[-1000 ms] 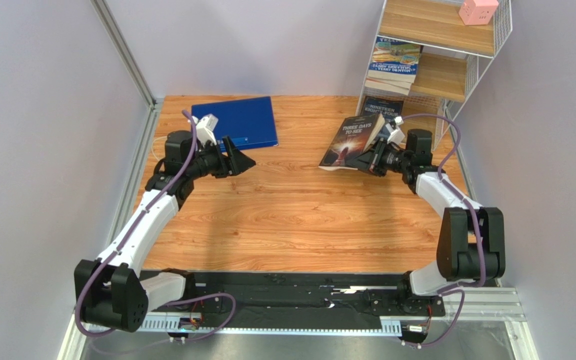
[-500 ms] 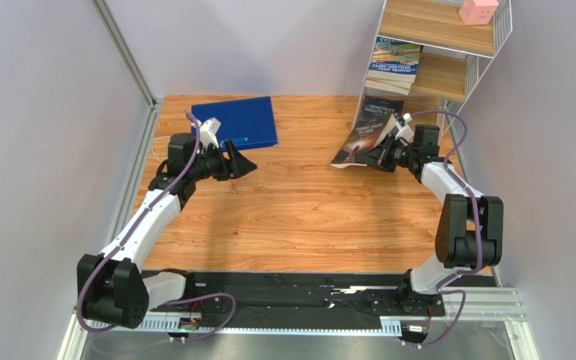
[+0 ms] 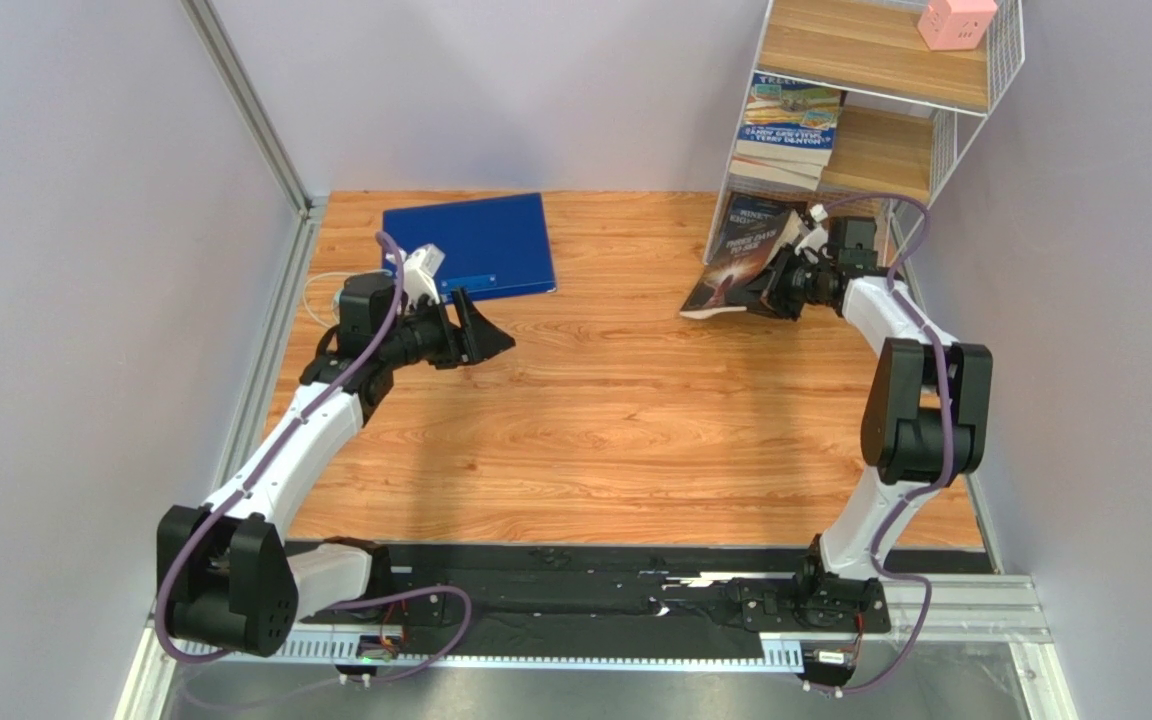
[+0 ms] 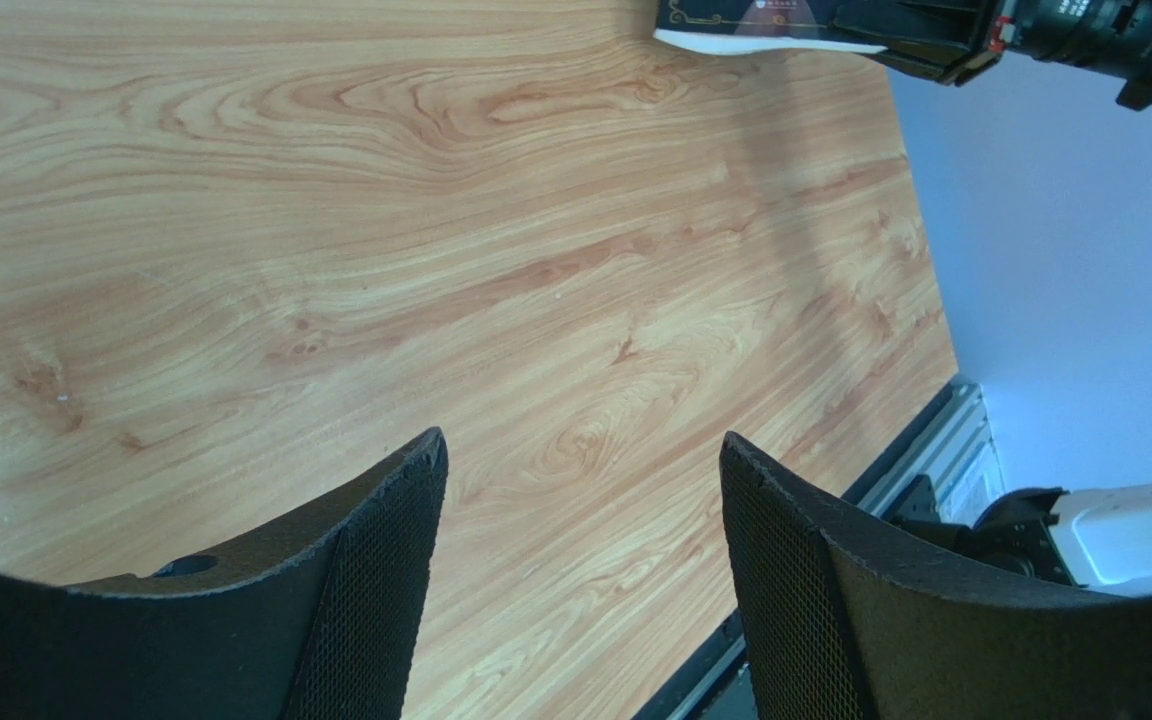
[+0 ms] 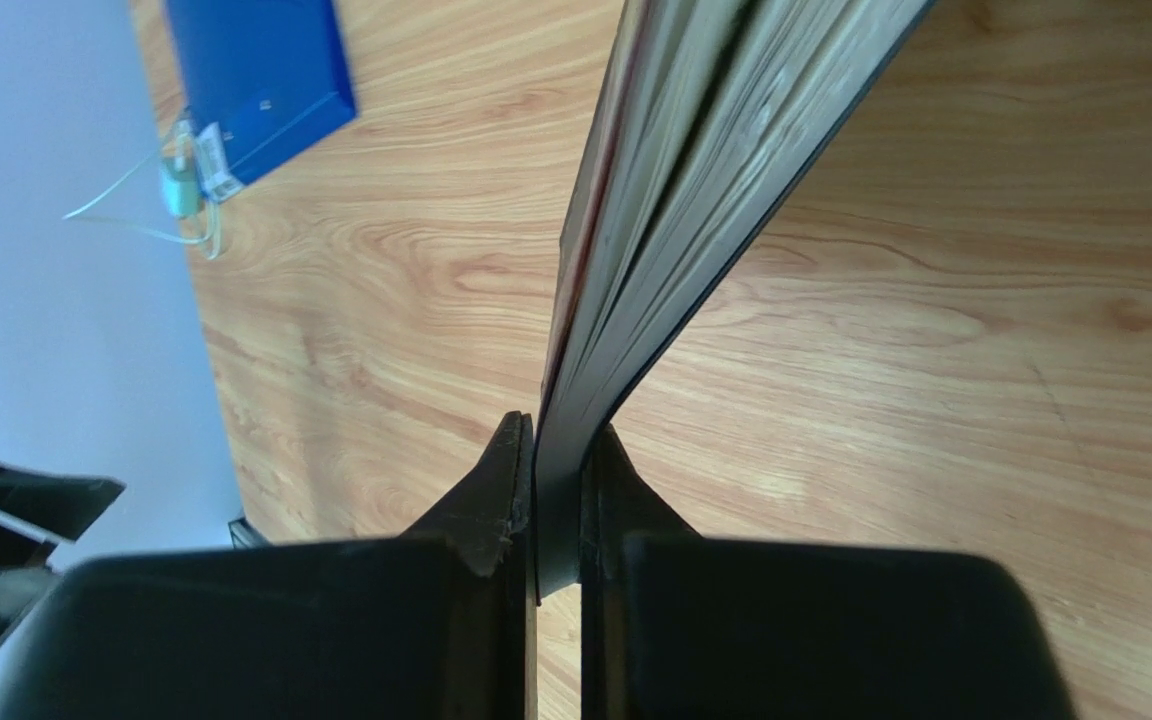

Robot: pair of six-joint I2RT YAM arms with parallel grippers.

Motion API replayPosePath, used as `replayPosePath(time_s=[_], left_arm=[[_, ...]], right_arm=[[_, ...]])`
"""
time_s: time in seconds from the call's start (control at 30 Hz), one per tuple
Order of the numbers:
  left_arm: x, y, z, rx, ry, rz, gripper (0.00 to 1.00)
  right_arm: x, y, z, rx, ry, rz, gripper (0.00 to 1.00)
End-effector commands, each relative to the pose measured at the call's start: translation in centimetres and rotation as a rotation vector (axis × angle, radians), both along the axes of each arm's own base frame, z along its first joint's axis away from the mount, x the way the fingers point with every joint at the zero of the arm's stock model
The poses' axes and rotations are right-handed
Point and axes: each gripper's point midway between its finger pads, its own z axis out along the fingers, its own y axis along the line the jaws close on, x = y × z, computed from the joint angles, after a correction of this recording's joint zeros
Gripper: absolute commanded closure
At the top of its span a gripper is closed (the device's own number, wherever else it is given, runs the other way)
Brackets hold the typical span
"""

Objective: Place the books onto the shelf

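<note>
Right gripper (image 3: 793,282) pinches the dark book (image 3: 740,264) by one edge, its cover tilted just before the foot of the shelf (image 3: 868,53) at the table's (image 3: 612,435) far right corner; left gripper (image 3: 485,333) gapes empty, well apart.

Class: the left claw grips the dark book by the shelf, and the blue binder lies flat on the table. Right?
No: the right claw grips the dark book by the shelf, as the right wrist view shows. The blue binder does lie flat on the table.
</note>
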Motion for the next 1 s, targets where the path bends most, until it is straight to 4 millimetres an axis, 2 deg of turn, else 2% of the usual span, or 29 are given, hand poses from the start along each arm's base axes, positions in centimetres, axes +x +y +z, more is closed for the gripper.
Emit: replayPosePath(time_s=[0.0,0.03,0.13,0.17,0.23,0.37,0.6,0.63,0.7,0.73,0.83,0.97], left_arm=[[0.0,-0.3,0.2,-0.011,-0.036,-0.023,0.28],[0.0,-0.3,0.2,-0.012,-0.036,-0.024,0.28],[0.0,-0.3,0.1,-0.016,-0.037,-0.024,0.28],[-0.1,-0.3,0.0,-0.015,-0.032,-0.024,0.28],[0.0,-0.3,-0.2,-0.014,-0.032,-0.023,0.28],[-0.1,-0.5,-0.3,-0.034,-0.028,-0.028,0.28],[-0.4,-0.6,-0.3,-0.039,-0.030,-0.036,0.29],[-0.5,-0.6,-0.4,-0.039,-0.027,-0.038,0.29],[-0.6,-0.6,-0.4,-0.038,-0.028,-0.038,0.29],[-0.6,-0.6,-0.4,-0.036,-0.031,-0.041,0.29],[-0.7,-0.6,-0.3,-0.038,-0.034,-0.044,0.29],[-0.8,-0.6,-0.2,-0.040,-0.038,-0.047,0.29]], right_arm=[[2.0,-1.8,-0.1,-0.096,0.019,-0.039,1.00],[2.5,-2.3,0.3,-0.122,0.021,-0.057,0.99],[2.9,-3.1,-0.5,-0.173,0.071,-0.086,0.98],[3.5,-3.4,0.1,-0.188,0.058,-0.094,0.99],[3.6,-4.0,-0.3,-0.241,0.080,-0.122,0.99],[4.6,-4.8,0.1,-0.302,0.073,-0.161,0.98],[5.9,-5.6,-2.0,-0.328,0.132,-0.195,0.90],[6.0,-5.7,-2.1,-0.333,0.133,-0.199,0.87],[5.7,-5.7,-2.8,-0.342,0.151,-0.198,0.67],[5.5,-6.0,-3.1,-0.364,0.159,-0.208,0.51],[5.0,-6.3,-3.2,-0.399,0.142,-0.226,0.29],[4.9,-6.4,-2.3,-0.400,0.104,-0.242,0.21]])
